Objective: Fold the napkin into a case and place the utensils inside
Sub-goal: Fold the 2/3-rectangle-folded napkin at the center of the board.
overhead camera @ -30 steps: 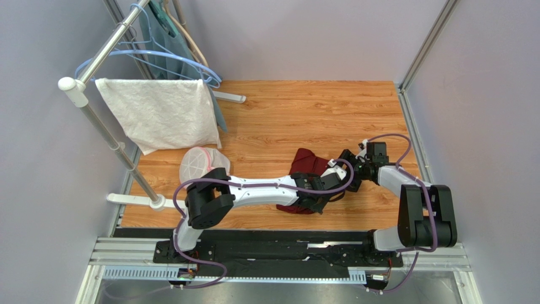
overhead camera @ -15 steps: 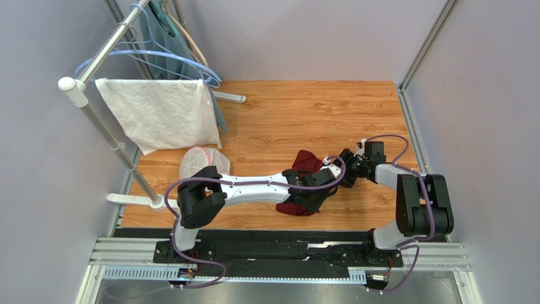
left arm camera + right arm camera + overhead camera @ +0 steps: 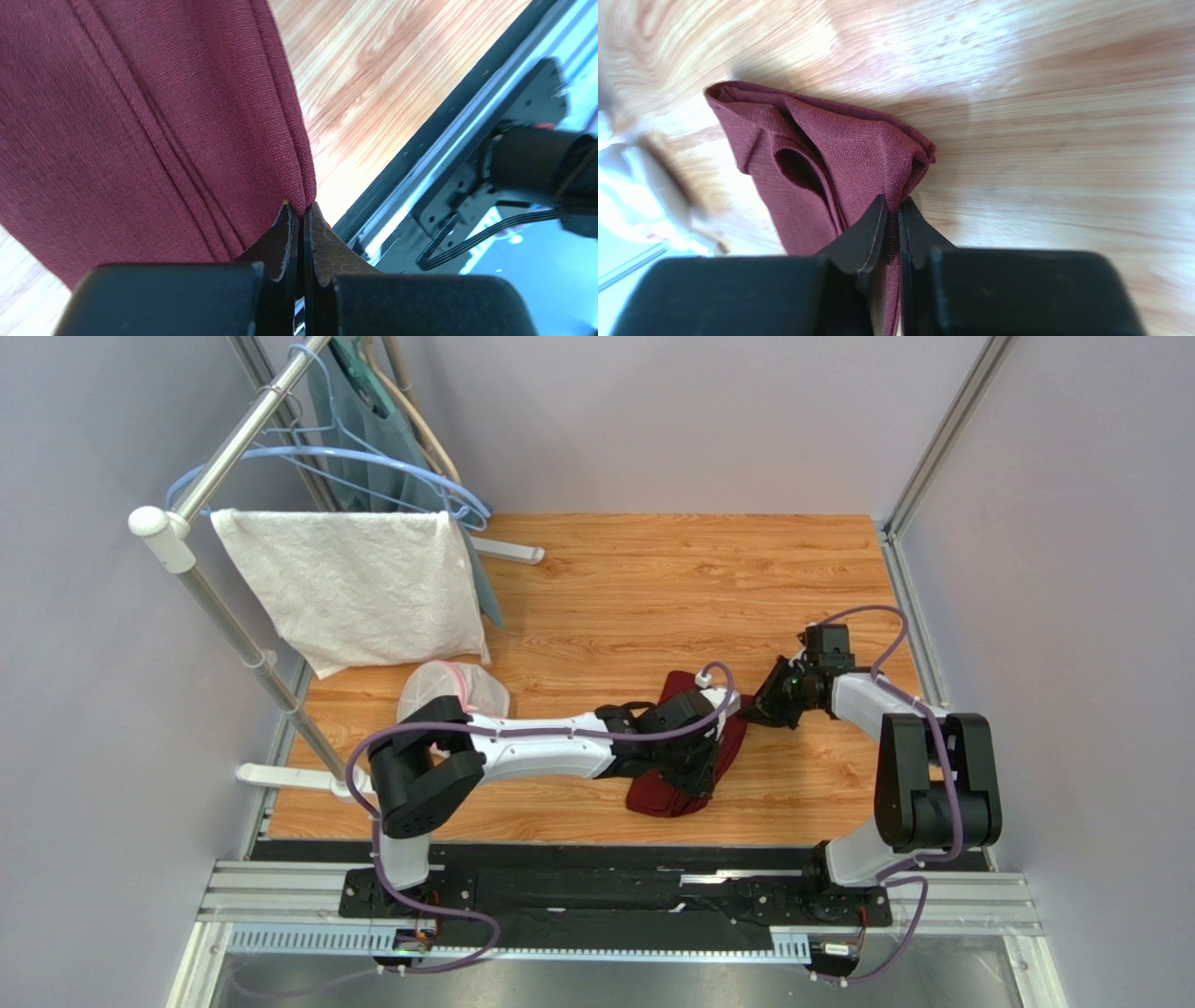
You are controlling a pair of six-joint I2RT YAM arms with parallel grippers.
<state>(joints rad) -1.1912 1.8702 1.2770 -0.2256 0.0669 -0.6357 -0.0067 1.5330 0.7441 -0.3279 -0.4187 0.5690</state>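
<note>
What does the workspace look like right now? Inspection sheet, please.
Surface: light wood-grain tabletop, no damage seen.
Job's things: dark maroon cloth napkin, bunched in loose folds, not yet a case; fork and spoon: nothing seen.
Clutter: whitish translucent bag beside the left arm.
Grippers: left gripper shut on a napkin edge; right gripper shut on another fold.
Cables: purple cables looped along both arms.
Surroundings: white textured towel and blue wire hangers on a metal rack, far left; grey walls.
</note>
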